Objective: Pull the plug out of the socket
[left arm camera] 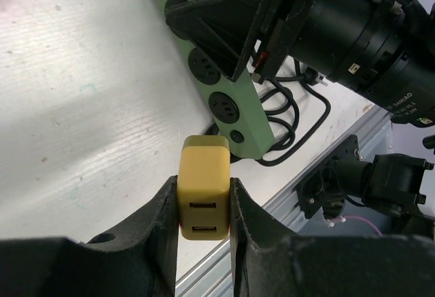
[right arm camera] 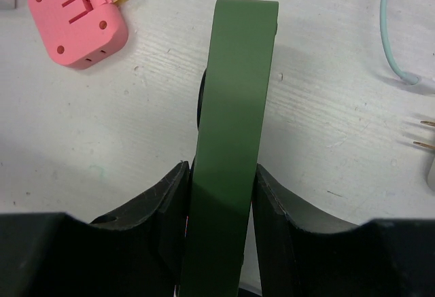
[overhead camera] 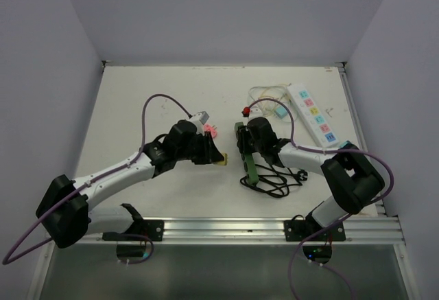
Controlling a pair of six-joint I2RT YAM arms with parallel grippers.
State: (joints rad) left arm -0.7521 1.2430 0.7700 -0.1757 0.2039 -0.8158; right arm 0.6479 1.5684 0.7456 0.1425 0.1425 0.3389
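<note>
My left claw [left arm camera: 204, 205] is closed narrow on a smooth, boxy yellow plug [left arm camera: 204, 168], held by its flat sides and clear of the sockets. My right claw [right arm camera: 221, 195] clamps the long matte green power strip [right arm camera: 238, 73], which stands on edge on the scuffed white table [right arm camera: 326, 107].

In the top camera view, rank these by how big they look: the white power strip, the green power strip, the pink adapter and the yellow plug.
1. white power strip
2. green power strip, partly covered
3. pink adapter and yellow plug: both tiny and partly hidden, too close to rank.
</note>
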